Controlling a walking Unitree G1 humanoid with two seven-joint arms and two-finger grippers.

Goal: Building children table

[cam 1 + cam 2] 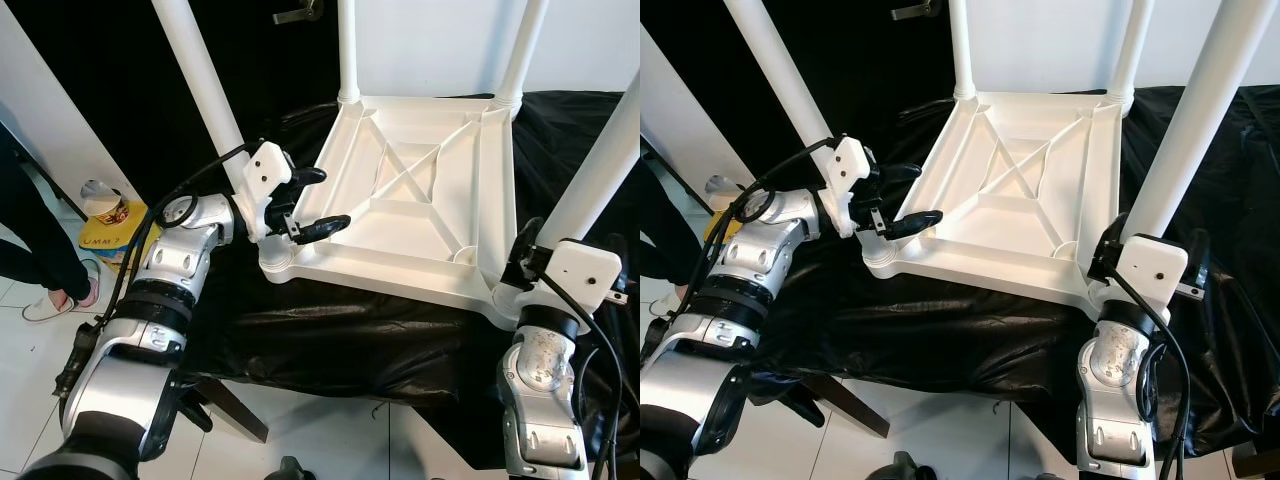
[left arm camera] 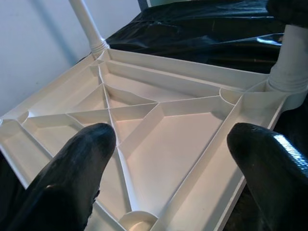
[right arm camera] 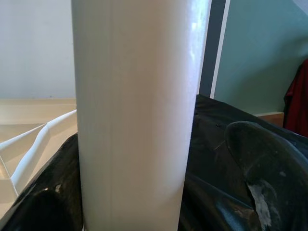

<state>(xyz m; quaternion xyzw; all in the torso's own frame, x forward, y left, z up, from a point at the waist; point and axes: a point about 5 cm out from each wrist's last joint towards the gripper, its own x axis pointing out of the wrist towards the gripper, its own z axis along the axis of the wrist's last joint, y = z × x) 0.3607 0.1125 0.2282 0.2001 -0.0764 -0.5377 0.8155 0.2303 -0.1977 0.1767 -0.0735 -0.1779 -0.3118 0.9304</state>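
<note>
Black plastic sheet [image 1: 330,330] covers the bench; white tile floor [image 1: 30,360] at my left. The white table [image 1: 420,215] lies upside down, legs up. My left gripper [image 1: 310,205] hangs spread over its near-left corner; my right gripper [image 1: 1145,240] is open around the near-right leg [image 1: 1185,120].

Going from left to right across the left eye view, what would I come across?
A person's shoe → paper cup on a yellow box → left gripper by the near-left leg → upturned white tabletop → right gripper at the near-right leg.
</note>
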